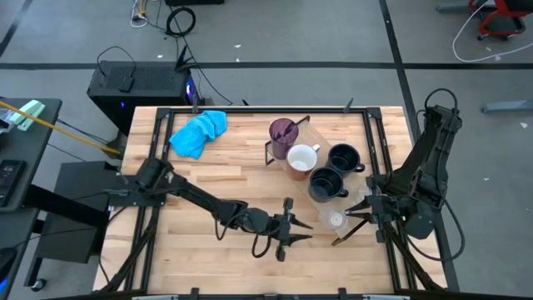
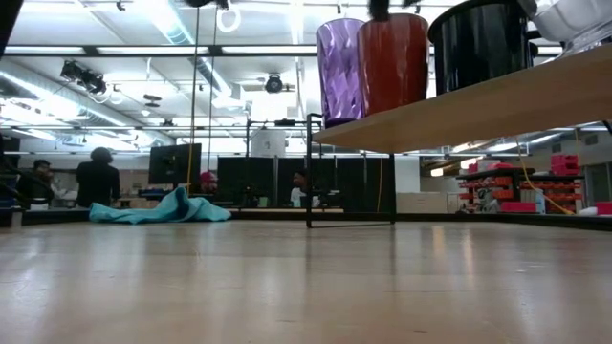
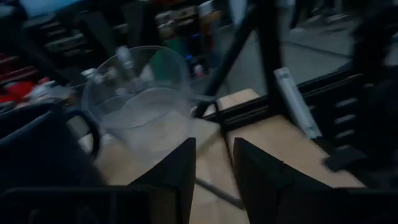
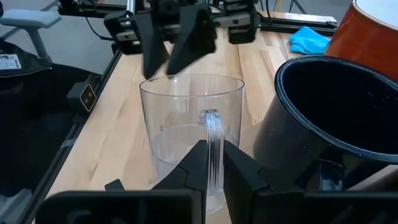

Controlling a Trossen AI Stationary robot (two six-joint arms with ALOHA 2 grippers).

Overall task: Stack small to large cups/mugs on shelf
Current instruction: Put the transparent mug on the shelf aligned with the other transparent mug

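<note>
the table (image 1: 225, 187) carries the shelf (image 1: 321, 137), a board on a black wire frame set slanting from the far middle toward the near right. on it, from far to near, stand the purple tumbler (image 1: 282, 133), the white mug (image 1: 301, 157) with its red-brown outside, and two dark mugs (image 1: 342, 157) (image 1: 326, 183). at the near right end stands a clear glass (image 1: 335, 220). a blue cloth (image 1: 199, 132) lies on the table at the far left. my right gripper (image 4: 213, 163) pinches the handle of the glass (image 4: 189, 134), fingers narrow around it. my left gripper (image 1: 287, 229) hovers just left of the glass, fingers (image 3: 176, 171) a little apart, holding nothing.
</note>
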